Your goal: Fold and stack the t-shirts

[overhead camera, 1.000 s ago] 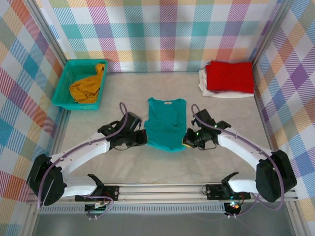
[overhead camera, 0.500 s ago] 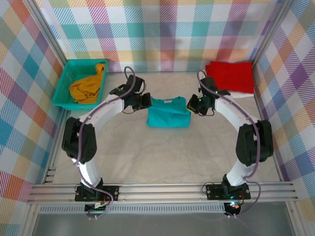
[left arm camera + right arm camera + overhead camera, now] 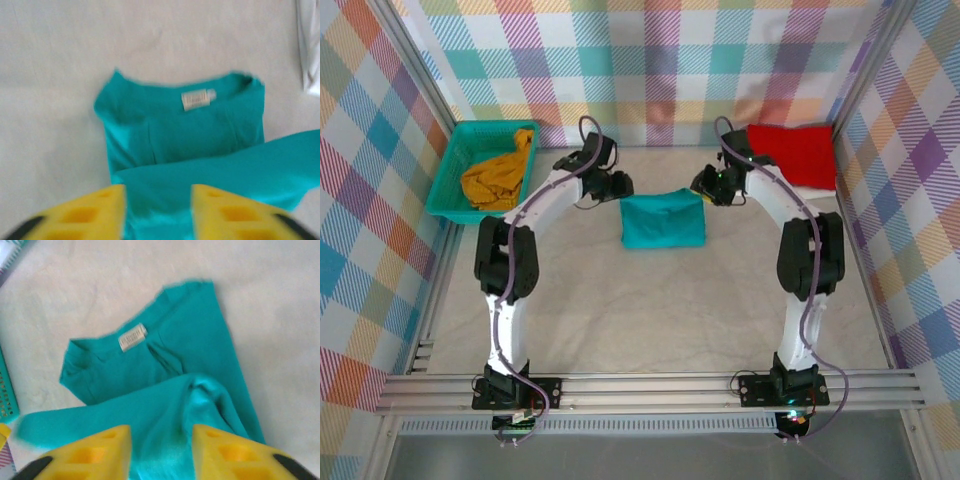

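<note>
Teal t-shirt [image 3: 180,130] motion-blurred, white tee [image 3: 820,190] (mostly covered) under red tee [image 3: 792,155]

Teal t-shirt [image 3: 663,220]: soft matt cloth, creased, woven label [image 3: 195,99] at neck. Red t-shirt [image 3: 790,155]: same matt cloth. Bench [image 3: 620,300]: pale, matt, faintly grainy. Basket [image 3: 447,175]: plastic mesh. Left pincer [image 3: 158,192], right pincer [image 3: 161,432]: matt yellow plastic.

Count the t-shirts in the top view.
4: teal one mid-table, red one back right atop a white one, mustard one in the basket. More may hide underneath.
</note>
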### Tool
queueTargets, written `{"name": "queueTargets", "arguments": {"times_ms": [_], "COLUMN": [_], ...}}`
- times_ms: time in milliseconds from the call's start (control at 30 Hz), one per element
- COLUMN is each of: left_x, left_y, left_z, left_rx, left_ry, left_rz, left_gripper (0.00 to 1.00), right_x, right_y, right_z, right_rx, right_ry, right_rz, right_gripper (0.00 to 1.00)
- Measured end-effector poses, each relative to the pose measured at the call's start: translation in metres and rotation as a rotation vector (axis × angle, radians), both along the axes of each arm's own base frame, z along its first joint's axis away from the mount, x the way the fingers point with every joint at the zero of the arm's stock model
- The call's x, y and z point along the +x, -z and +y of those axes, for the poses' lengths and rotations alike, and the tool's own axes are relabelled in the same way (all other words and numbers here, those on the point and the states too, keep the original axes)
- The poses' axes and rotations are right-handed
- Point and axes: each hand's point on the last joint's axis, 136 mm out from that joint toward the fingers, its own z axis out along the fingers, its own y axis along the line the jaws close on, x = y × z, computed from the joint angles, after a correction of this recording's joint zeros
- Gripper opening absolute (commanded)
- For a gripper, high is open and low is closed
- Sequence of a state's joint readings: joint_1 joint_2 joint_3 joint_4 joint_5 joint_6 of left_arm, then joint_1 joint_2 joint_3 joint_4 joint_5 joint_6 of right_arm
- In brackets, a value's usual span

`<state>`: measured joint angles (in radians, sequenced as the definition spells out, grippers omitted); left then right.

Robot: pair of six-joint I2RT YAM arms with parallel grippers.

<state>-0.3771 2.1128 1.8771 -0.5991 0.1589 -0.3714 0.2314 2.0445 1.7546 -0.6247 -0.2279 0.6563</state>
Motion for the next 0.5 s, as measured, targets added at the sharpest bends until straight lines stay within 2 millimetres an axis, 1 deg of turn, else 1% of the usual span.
{"name": "queueTargets", "arguments": {"times_ms": [33,100,133,167,233,267,300,333,433,500], "left_x": [0.015,0.038,0.045,0.047,0.044,0.039,0.028,0.014,-0.026,-0.046], "left_y": [-0.003,-0.009,-0.013,-0.015,-0.015,-0.014,-0.010,-0.004,0.013,0.028], "left_z": [0.001,0.002,0.001,0.002,0.004,0.004,0.001,-0.003,-0.026,-0.041], "left_rx": [0.005,0.013,0.015,0.020,0.036,0.045,0.052,0.059,0.053,0.044], "left_ry": [-0.013,-0.034,-0.040,-0.046,-0.057,-0.056,-0.047,-0.031,0.034,0.076], "left_rz": [-0.025,-0.070,-0.089,-0.099,-0.103,-0.104,-0.097,-0.085,-0.046,-0.032], "left_gripper": [0.51,0.51,0.51,0.51,0.51,0.51,0.49,0.48,0.46,0.46], "right_x": [0.015,0.039,0.048,0.051,0.048,0.041,0.029,0.014,-0.030,-0.051], "right_y": [-0.004,-0.012,-0.017,-0.021,-0.027,-0.028,-0.027,-0.024,-0.013,0.001], "right_z": [0.000,0.000,0.000,0.000,0.000,0.000,0.002,0.006,0.021,0.031], "right_rx": [0.008,0.023,0.028,0.032,0.040,0.046,0.051,0.061,0.104,0.128], "right_ry": [0.005,0.009,0.008,0.004,-0.007,-0.018,-0.035,-0.052,-0.115,-0.153], "right_rz": [-0.015,-0.052,-0.070,-0.082,-0.095,-0.101,-0.099,-0.088,-0.053,-0.021], "right_gripper": [0.41,0.42,0.42,0.42,0.39,0.35,0.29,0.26,0.24,0.23]}}
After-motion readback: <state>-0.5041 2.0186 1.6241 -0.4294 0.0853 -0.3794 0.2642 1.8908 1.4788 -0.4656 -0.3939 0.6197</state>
